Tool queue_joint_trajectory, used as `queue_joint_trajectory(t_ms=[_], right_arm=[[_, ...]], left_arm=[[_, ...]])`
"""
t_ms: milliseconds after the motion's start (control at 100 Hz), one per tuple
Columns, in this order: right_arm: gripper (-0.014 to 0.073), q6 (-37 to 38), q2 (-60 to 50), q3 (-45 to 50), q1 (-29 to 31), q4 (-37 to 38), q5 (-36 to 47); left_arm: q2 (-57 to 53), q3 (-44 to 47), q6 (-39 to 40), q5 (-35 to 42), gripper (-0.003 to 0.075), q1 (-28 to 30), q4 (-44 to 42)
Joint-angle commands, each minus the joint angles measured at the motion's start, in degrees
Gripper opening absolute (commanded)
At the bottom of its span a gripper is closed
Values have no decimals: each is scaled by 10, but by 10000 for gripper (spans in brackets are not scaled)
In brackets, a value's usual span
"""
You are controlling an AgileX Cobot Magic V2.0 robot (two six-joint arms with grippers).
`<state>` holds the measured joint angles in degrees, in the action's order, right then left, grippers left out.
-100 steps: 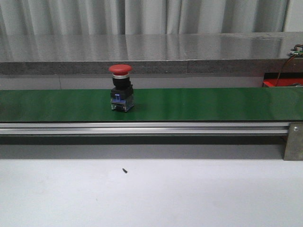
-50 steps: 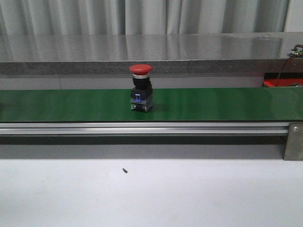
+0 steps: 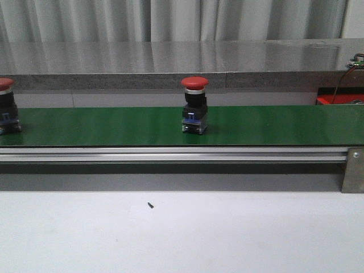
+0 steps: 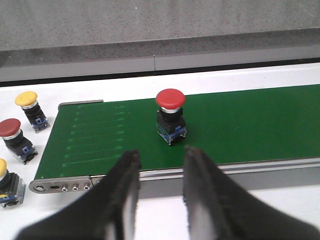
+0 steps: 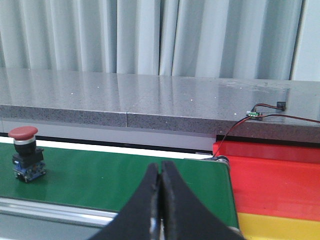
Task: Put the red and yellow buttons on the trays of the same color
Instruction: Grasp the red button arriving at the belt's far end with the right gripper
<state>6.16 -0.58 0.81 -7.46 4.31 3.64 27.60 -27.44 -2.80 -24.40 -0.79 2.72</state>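
Observation:
A red button [image 3: 195, 105] stands upright on the green belt [image 3: 273, 125], near its middle; the right wrist view shows it too [image 5: 25, 152]. A second red button [image 3: 5, 108] stands at the picture's left edge. In the left wrist view a red button [image 4: 170, 116] stands on the belt just beyond my open, empty left gripper [image 4: 161, 156]. My right gripper [image 5: 160, 169] is shut on nothing, over the belt's end next to the red tray [image 5: 272, 175] and the yellow tray [image 5: 280, 226]. Neither gripper shows in the front view.
Off the belt's left end, on the white table, stand a yellow button [image 4: 30, 105], a red button [image 4: 14, 137] and another yellow button [image 4: 6, 180]. A grey stone ledge [image 3: 182, 62] runs behind the belt. An aluminium rail [image 3: 170, 153] fronts it.
The red button has ridden the belt to the right, from left of centre to the centre. A second red button has come into view at the left edge.

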Motion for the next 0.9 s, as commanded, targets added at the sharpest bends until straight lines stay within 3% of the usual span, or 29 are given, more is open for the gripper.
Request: queue_joint_trajectory(t_ms=[0,180,470,660,890], right_arm=[[-68,0,-5,-45,-1,-16,20],[-68,0,57,-141,-1,-32,-105],[-68,0,319,-384,-1,-32,-338],[-68,0,457,-469,-1,-54,-344],[-68,3,554,-481,-1,-94,-321]], left_arm=[[-29,-6,4,36,-17,-5,6],[-52,-6,4,27,-19,-5,6],[-52,-6,4,27,-20,-5,6],[-52,-6,4,27,-20,-5,6],[-52,-6,4,27,-20,-5,6]])
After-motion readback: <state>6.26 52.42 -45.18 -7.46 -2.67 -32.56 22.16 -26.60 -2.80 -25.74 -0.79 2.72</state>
